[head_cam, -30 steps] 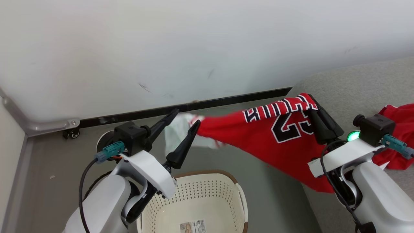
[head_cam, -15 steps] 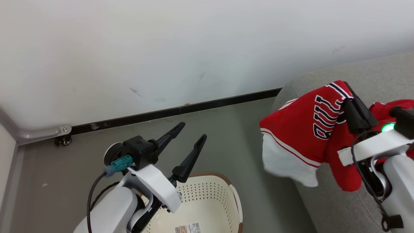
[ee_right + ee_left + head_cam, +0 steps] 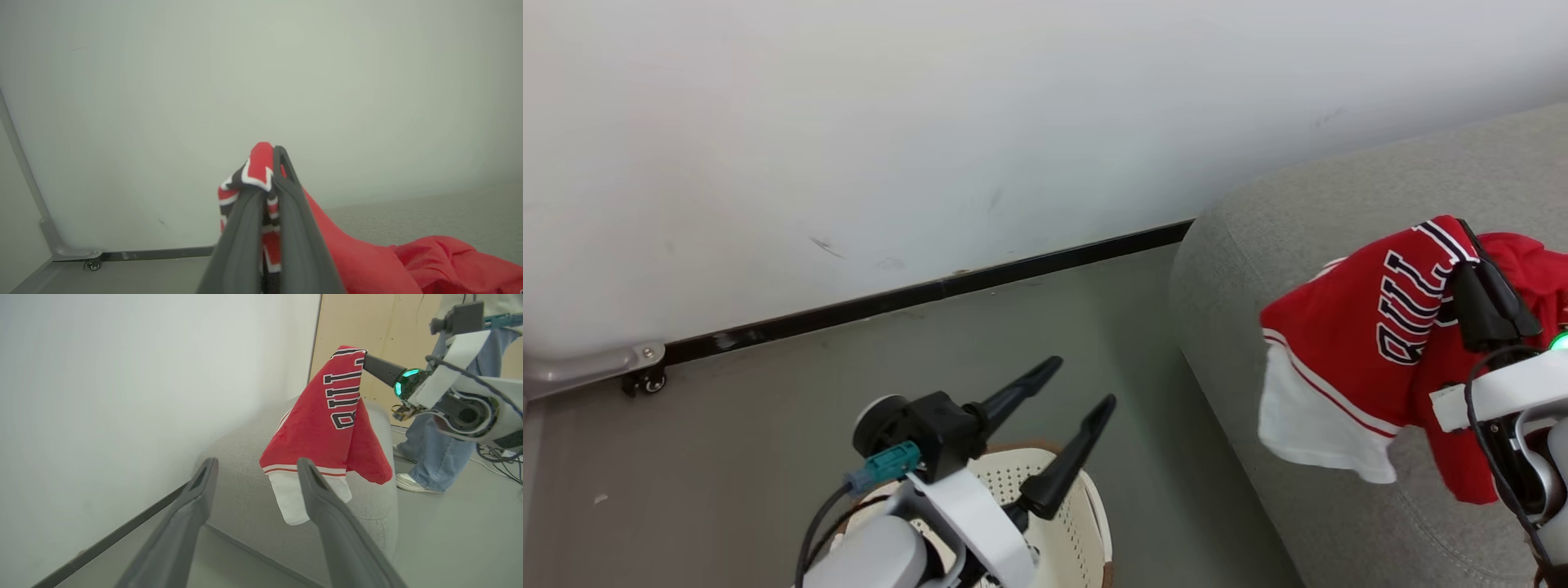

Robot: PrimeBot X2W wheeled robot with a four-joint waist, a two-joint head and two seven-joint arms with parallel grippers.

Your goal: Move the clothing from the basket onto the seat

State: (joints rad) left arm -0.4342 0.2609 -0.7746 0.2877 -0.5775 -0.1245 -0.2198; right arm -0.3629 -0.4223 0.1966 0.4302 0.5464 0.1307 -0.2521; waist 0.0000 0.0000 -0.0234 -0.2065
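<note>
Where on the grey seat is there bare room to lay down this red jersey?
The seat is bare at its rounded end, between the wall and the hanging jersey, and along its front edge below the jersey. It is crowded farther right, where another red garment already lies.

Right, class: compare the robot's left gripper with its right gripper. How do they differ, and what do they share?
The left gripper stands open and empty; the right gripper is shut on the red jersey, which hangs from it. The left gripper is near the basket; the right gripper is raised over the seat. Both have two long dark fingers.
</note>
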